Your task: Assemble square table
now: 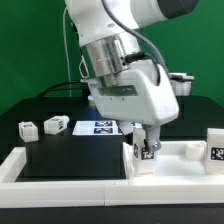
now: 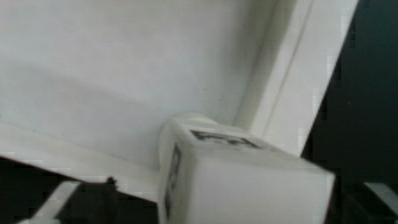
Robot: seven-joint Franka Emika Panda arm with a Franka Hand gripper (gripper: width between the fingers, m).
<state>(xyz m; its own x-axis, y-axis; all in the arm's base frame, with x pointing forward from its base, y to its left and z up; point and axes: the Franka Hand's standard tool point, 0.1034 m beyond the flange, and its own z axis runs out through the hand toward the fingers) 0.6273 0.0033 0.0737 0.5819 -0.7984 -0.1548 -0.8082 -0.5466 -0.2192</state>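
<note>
My gripper (image 1: 144, 133) points down at the front of the exterior view and is open at the top of a short white table leg (image 1: 140, 157) with black-and-white tags. The leg stands upright at the near left corner of the white square top (image 1: 182, 166), which lies low at the front right. In the wrist view the leg (image 2: 246, 178) fills the foreground over the top's flat face (image 2: 125, 90) beside its raised rim (image 2: 294, 70); my fingers are not clear there. Two more legs (image 1: 27, 127) (image 1: 56, 124) lie at the left, and another (image 1: 214, 148) sits at the right.
The marker board (image 1: 101, 126) lies on the black surface behind my gripper. A long white bar (image 1: 60, 168) edges the front of the black surface. A green wall stands behind, and the arm's body hangs over the middle.
</note>
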